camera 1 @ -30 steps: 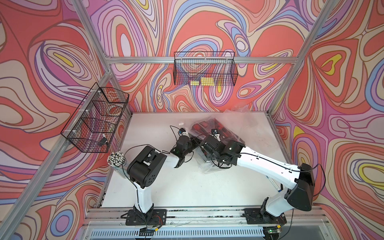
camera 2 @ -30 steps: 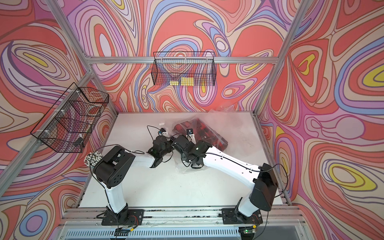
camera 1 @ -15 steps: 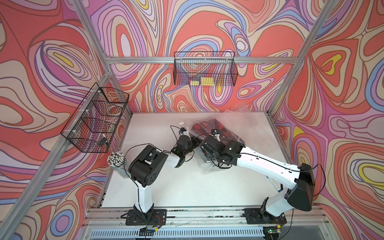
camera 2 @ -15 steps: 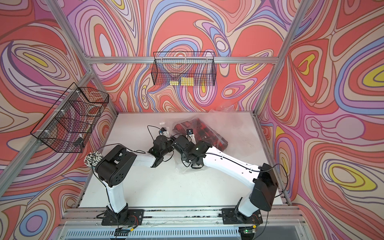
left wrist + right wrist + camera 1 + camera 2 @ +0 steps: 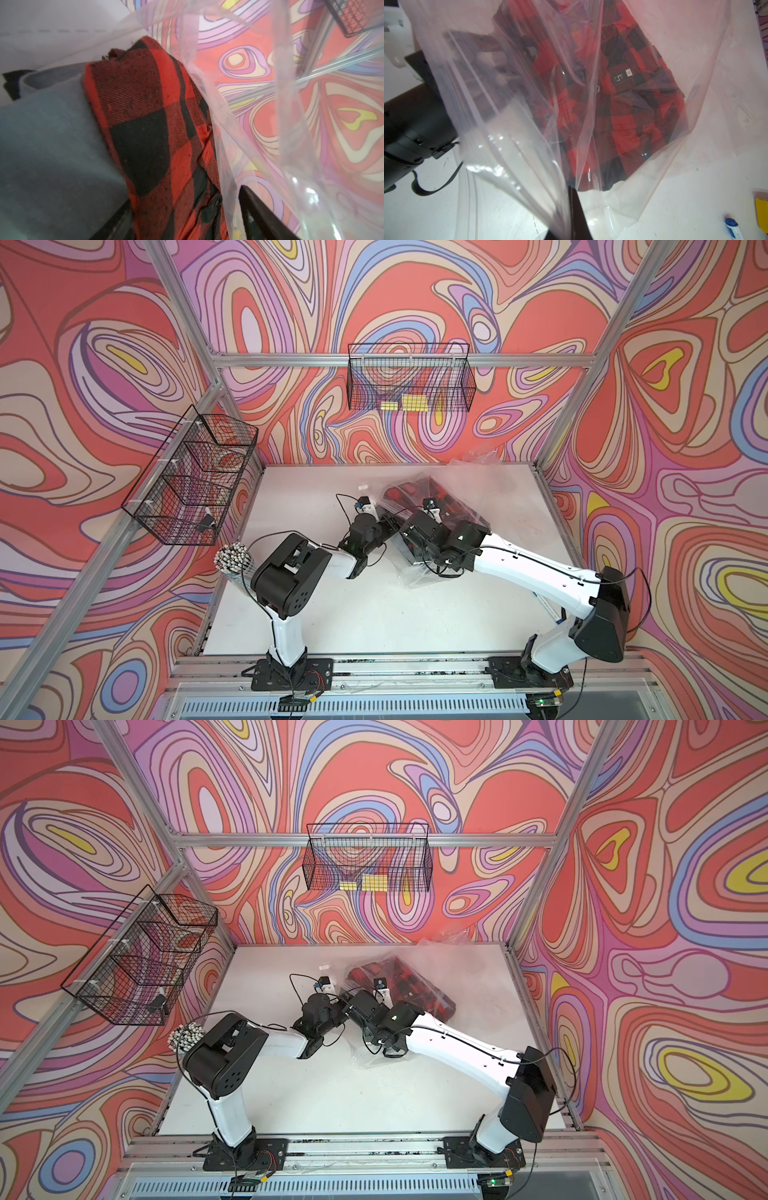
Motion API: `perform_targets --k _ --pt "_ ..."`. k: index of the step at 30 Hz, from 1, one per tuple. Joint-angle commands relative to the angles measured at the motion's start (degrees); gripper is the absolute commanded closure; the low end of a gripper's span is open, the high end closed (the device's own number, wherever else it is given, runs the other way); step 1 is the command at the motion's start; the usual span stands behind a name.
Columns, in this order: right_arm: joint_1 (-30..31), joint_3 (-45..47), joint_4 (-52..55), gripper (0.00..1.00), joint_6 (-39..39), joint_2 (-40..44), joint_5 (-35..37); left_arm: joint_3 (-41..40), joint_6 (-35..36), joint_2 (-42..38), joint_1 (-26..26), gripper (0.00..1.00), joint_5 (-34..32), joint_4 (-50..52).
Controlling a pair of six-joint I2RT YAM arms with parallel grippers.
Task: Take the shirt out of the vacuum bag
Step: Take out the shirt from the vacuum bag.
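worktop (image 5: 374, 614): white, lower centre | right gripper (image 5: 573, 199): clenched on vacuum bag (image 5: 508, 128) film | left gripper (image 5: 185, 199): jaws spread, straddling edge of red-black plaid shirt (image 5: 145, 124) | shirt: inside vacuum bag, right of centre in both top views, lying on worktop

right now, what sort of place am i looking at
Most likely a robot lab work cell, not a home: an aluminium frame lined with swirl-printed wall panels, a left arm and right arm bolted by a white table, and a wire basket hung on the frame.
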State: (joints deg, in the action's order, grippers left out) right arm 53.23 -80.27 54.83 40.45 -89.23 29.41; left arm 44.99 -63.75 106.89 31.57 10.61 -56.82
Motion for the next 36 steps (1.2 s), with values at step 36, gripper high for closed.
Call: perform_targets --k 36 --pt "-14.1 10.9 -7.9 1.00 -9.0 5.1 -7.9 10.9 11.2 4.2 0.5 0.41 7.1 15.2"
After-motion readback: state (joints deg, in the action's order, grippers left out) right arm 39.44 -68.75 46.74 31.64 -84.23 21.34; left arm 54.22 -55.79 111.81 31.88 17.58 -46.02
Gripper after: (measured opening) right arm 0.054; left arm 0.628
